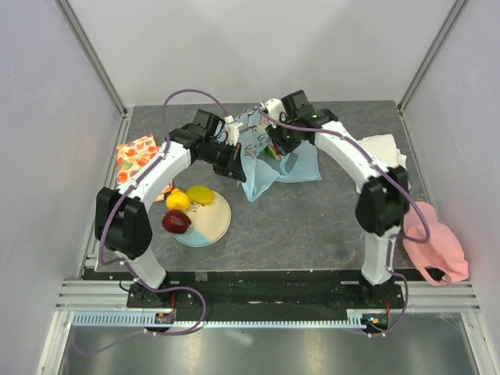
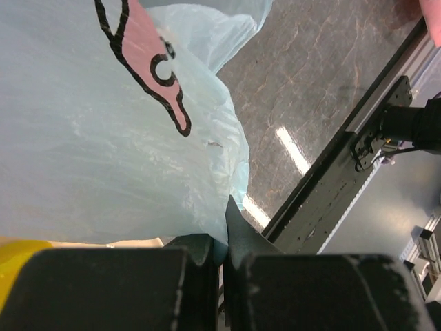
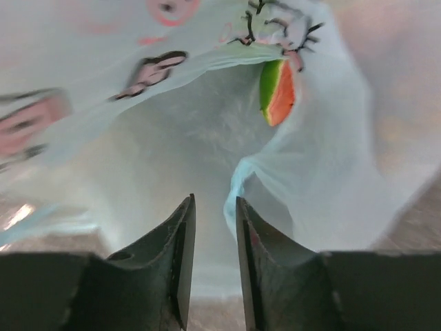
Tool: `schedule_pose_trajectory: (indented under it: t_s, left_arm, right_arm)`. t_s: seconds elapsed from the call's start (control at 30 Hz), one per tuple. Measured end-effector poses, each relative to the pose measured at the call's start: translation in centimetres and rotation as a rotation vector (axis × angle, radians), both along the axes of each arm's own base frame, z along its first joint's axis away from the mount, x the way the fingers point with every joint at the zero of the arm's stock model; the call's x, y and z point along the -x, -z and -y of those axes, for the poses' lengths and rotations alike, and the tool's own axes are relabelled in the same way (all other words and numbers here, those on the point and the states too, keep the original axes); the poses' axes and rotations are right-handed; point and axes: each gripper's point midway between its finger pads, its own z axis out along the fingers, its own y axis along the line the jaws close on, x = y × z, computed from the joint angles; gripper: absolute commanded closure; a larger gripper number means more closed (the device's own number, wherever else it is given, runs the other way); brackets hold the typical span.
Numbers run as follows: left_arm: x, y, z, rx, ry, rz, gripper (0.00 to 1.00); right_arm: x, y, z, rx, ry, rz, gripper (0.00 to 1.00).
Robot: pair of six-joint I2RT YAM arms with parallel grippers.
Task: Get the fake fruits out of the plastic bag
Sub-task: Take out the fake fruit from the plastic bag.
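Beyond the plate (image 1: 212,224), to its right, the plastic bag (image 1: 273,160) is pinched tight by the left claw (image 2: 226,231). The right claw (image 3: 213,207) sits narrowly parted at its mouth, a watermelon slice (image 3: 278,93) inside. Lemon (image 1: 177,200) and apple (image 1: 176,222) lie on the plate.

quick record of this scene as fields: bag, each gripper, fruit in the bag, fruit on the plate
plastic bag: light blue, cartoon print, between the two arms
left gripper: shut, pinching the bag's edge
right gripper: jaws slightly apart, empty, pointing into the bag
in bag: watermelon slice
on plate: lemon, yellow fruit, dark red apple
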Motion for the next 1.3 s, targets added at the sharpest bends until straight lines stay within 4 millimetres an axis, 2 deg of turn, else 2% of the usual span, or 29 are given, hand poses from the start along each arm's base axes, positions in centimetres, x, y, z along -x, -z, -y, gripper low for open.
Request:
schedule_pose_trajectory:
  t_s: [0.07,0.17,0.27,0.33,0.5,0.6,0.7,0.8,0.87,0.97,1.0,1.1,1.17,1.2,1.3]
  left_arm:
    - [0.6,0.2,-0.2,0.0,0.003,-0.01,0.98]
    - [1.6,0.3,-0.6,-0.003,0.017,-0.015,0.98]
    - [2.3,0.2,-0.8,0.001,0.032,-0.012,0.98]
    - [2.7,0.3,-0.9,0.005,0.042,-0.016,0.98]
    - [3.7,0.9,-0.9,0.01,0.064,-0.042,0.98]
    - [4.0,1.1,-0.8,0.009,0.075,-0.048,0.98]
    - [4.3,1.1,-0.5,0.01,0.088,-0.05,0.98]
    - [4.4,1.2,-0.4,0.008,0.095,-0.051,0.98]
    - [4.4,1.3,-0.3,0.007,0.099,-0.051,0.98]
    - [4.5,1.4,-0.3,0.006,0.102,-0.051,0.98]
    - [4.5,1.4,-0.3,0.006,0.103,-0.051,0.98]
    - [4.8,1.4,-0.1,0.005,0.112,-0.053,0.98]
    - [4.9,1.4,0.1,0.005,0.119,-0.052,0.98]
    - [5.0,1.4,0.1,0.004,0.121,-0.052,0.98]
    - [5.0,1.4,0.1,0.003,0.125,-0.049,0.98]
  right_arm:
    - [-1.0,4.1,-0.6,0.022,0.016,-0.073,0.58]
    - [-1.0,11.0,-0.6,0.083,0.038,-0.208,0.53]
    - [-0.8,14.4,-0.4,0.121,0.054,-0.273,0.44]
    - [-1.4,14.6,-0.5,0.123,0.067,-0.268,0.35]
    - [-5.0,11.9,-1.5,0.087,0.109,-0.151,0.31]
    - [-6.4,11.3,-1.9,0.076,0.126,-0.108,0.3]
    - [-7.3,12.3,-2.2,0.075,0.135,-0.101,0.29]
    - [-7.9,14.4,-2.1,0.103,0.151,-0.111,0.28]
    - [-8.6,14.3,-2.0,0.112,0.165,-0.09,0.31]
    - [-9.4,14.1,-2.0,0.125,0.183,-0.057,0.49]
    - [-9.6,14.5,-1.9,0.134,0.189,-0.05,0.63]
    - [-10.2,15.0,-1.6,0.152,0.196,-0.029,0.84]
    - [-10.6,14.9,-1.5,0.162,0.193,-0.01,0.9]
    - [-10.7,14.8,-1.4,0.167,0.19,-0.003,0.98]
    - [-11.2,14.6,-1.3,0.176,0.186,0.02,1.0]
